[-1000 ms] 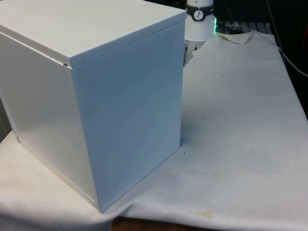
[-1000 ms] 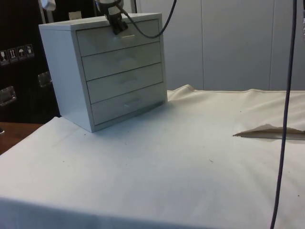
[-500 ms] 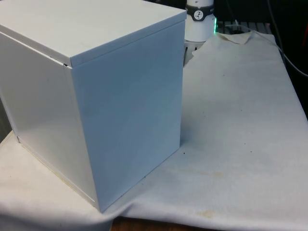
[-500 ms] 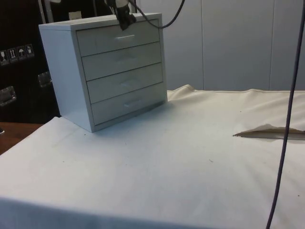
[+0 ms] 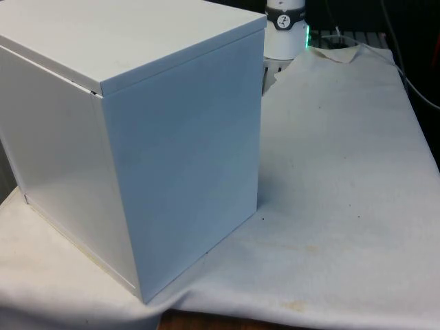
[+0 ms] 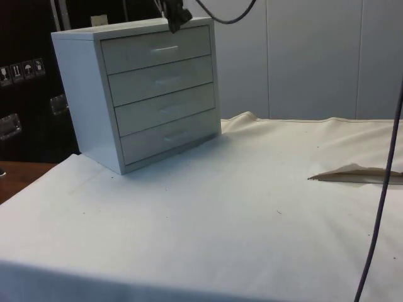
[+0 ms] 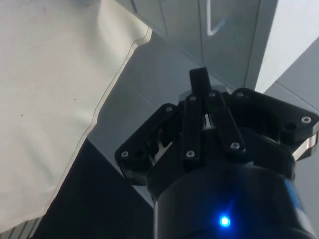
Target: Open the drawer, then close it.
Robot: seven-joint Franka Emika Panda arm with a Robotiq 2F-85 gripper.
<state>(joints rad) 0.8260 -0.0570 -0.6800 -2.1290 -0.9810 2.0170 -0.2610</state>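
A white chest of drawers (image 6: 135,94) stands at the table's far end in the side view; all of its drawers sit flush. The top drawer (image 6: 132,53) has a small handle (image 6: 165,48). My gripper (image 6: 178,16) hangs just above the chest's top front edge, clear of that handle. In the wrist view the two black fingers (image 7: 199,87) are pressed together with nothing between them, so the gripper (image 7: 200,82) is shut. A drawer handle (image 7: 215,25) and drawer fronts lie beyond them. In the front view the chest (image 5: 137,137) turns its plain back and side.
The white cloth (image 6: 220,214) covers the table, with a raised fold (image 6: 352,173) at the side view's right. A dark cable (image 6: 381,201) hangs down at that edge. In the front view the cloth (image 5: 344,172) stretches along the front view's right.
The gripper has risen and drawn away from the top drawer's handle, from in front of the drawer to above the chest's top edge. The drawers stay flush.
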